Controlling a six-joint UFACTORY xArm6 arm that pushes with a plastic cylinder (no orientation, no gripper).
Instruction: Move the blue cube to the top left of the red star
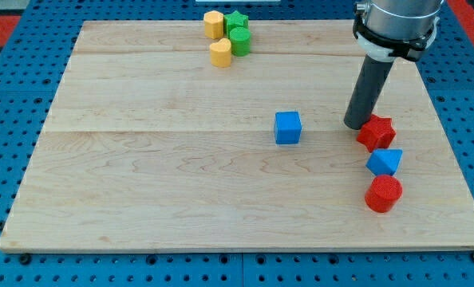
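Observation:
The blue cube (287, 127) sits near the middle of the wooden board, right of centre. The red star (376, 132) lies toward the view's right, level with the cube. My tip (355, 124) stands on the board just left of the red star, almost touching its upper left side. The tip is to the right of the blue cube, with a clear gap between them.
A blue wedge-like block (385, 162) and a red cylinder (383, 193) lie just below the red star. At the view's top, a yellow block (214, 24), a green star (235, 21), a green cylinder (240, 40) and a yellow heart-like block (220, 53) cluster together. The board's right edge (452, 159) is near.

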